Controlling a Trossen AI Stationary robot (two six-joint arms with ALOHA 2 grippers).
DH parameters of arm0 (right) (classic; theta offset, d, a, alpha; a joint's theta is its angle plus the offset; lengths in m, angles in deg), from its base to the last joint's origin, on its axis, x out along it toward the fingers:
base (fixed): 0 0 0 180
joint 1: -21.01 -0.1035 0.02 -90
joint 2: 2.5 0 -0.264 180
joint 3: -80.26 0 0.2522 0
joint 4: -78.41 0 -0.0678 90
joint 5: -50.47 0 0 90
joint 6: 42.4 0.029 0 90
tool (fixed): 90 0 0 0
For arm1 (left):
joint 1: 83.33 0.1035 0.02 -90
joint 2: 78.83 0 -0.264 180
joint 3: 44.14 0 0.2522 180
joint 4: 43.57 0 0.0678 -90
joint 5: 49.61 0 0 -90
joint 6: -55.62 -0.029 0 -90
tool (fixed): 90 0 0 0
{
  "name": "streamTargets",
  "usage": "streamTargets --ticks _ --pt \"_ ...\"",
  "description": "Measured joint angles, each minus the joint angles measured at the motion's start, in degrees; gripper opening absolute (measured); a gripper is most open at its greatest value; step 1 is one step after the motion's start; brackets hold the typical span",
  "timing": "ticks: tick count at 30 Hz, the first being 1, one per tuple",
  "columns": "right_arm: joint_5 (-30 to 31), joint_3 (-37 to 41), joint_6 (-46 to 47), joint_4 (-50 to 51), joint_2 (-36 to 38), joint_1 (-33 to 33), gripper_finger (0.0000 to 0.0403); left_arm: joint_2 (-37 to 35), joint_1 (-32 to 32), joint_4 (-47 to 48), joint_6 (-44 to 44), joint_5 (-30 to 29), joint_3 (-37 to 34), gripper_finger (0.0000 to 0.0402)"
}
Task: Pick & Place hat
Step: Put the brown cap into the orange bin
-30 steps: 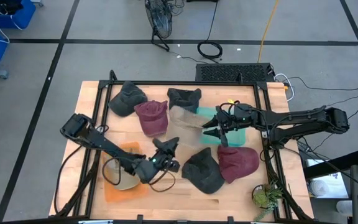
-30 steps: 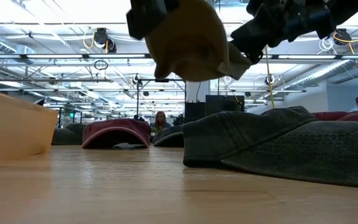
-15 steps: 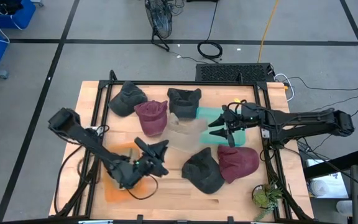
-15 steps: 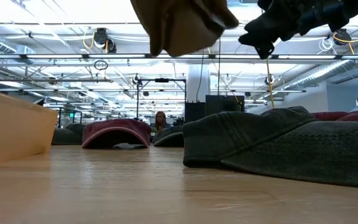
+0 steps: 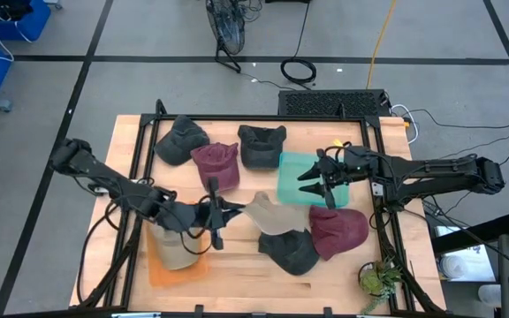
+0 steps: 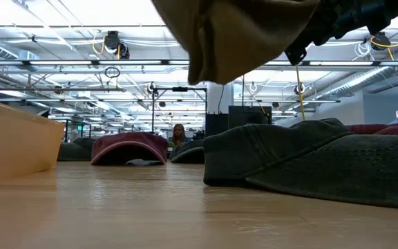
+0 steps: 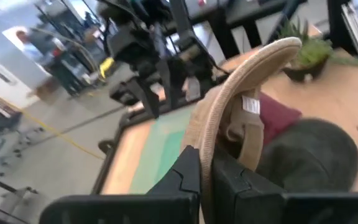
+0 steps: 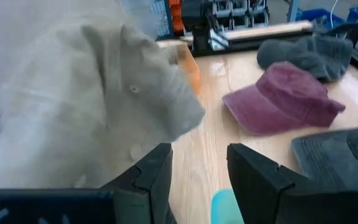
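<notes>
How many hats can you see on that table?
7, maybe more hidden. Two maroon hats, three dark hats, a tan hat held by the left end effector, and a beige hat on the orange mat.

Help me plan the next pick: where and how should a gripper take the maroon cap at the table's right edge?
Grip the maroon cap by its brim, probably coming from above. It lies crown-up beside the dark cap; the rounded crown gives little to pinch, while the brim is a thin flat edge. The open right gripper hovers nearest.
</notes>
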Motion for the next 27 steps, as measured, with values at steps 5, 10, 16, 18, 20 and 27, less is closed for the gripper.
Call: streamTargets --ticks 5,10,16,18,20,27 --pt "0.02 0.0 -0.51 3.98 0.3 0.0 0.0137 -3.98 -0.91 11.12 6.77 -3.5 -0.02 0.0012" --pt "0.04 0.0 -0.48 4.8 0.66 0.0 0.0137 -10.13 -4.99 18.73 12.34 -9.75 -0.07 0.0012" --pt "0.1 0.0 -0.39 5.1 0.64 0.0 0.0135 -15.2 -11.61 24.79 16.82 -12.11 -0.07 0.0012" --pt "0.12 0.0 -0.1 5.41 0.64 0.0 0.0135 -15.78 -13.74 27.09 18.68 -12.11 -0.07 0.0012" --pt "0.13 0.0 -0.07 6.38 0.64 0.0 0.0134 -15.95 -16.03 29.38 20.76 -12.32 -0.07 0.0012" --pt "0.24 1.47 0.05 6.4 0.61 0.0 0.0133 -15.88 -22.63 41.27 27.41 -14.34 4.35 0.0012"
